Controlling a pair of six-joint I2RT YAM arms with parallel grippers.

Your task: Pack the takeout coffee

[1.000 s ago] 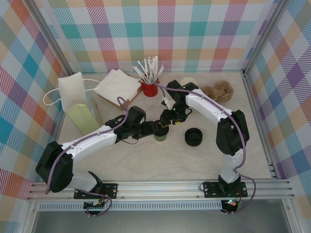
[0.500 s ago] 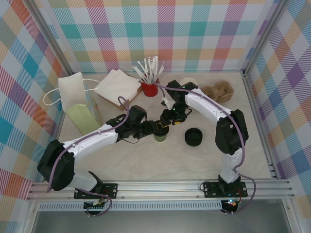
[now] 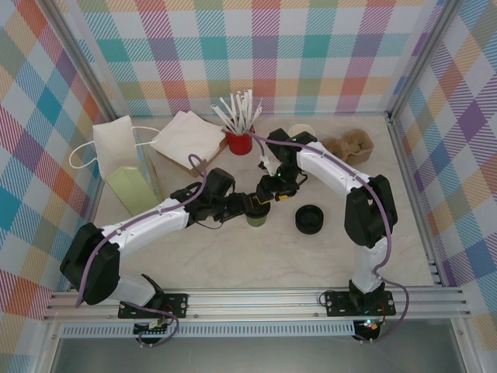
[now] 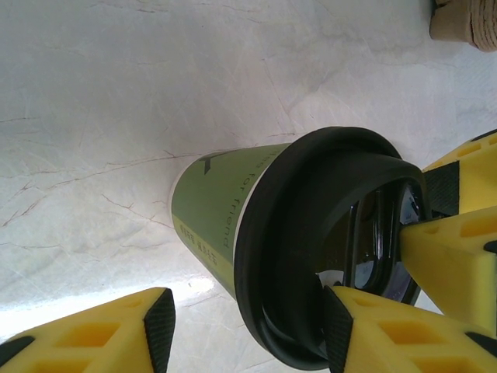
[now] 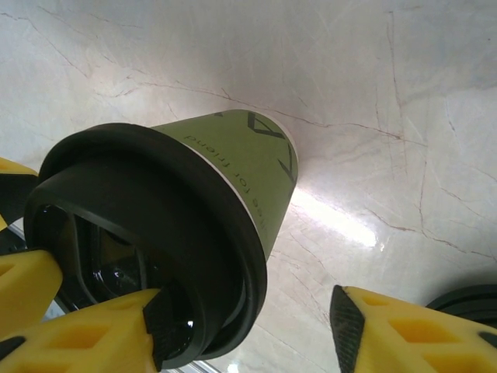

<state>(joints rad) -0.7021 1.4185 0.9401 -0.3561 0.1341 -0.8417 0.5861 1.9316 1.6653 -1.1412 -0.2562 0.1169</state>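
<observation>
The takeout coffee (image 3: 257, 218) is a small green paper cup standing mid-table with a black lid (image 4: 311, 241) over its mouth. Both grippers hover right over it. My left gripper (image 4: 248, 330) is open: one pad (image 4: 336, 326) rests on the lid's top, and the other pad (image 4: 159, 326) stands apart from the cup wall (image 4: 213, 214). My right gripper (image 5: 252, 330) is open too, with one pad (image 5: 159, 326) on the lid (image 5: 155, 233) and the other pad (image 5: 345, 326) clear of the cup (image 5: 248, 155). In the top view the left gripper (image 3: 250, 204) and right gripper (image 3: 272, 191) meet above the cup.
An open paper bag (image 3: 124, 167) stands at the left, with a flat bag (image 3: 186, 136) behind it. A red cup of white sticks (image 3: 240, 142) is at the back. A stack of black lids (image 3: 310, 219) sits right of the cup, and a brown cup carrier (image 3: 351, 145) lies at the back right.
The left jaws have narrowed a little over the lid. Both arms have hardly shifted, and the cup stands where it was.
</observation>
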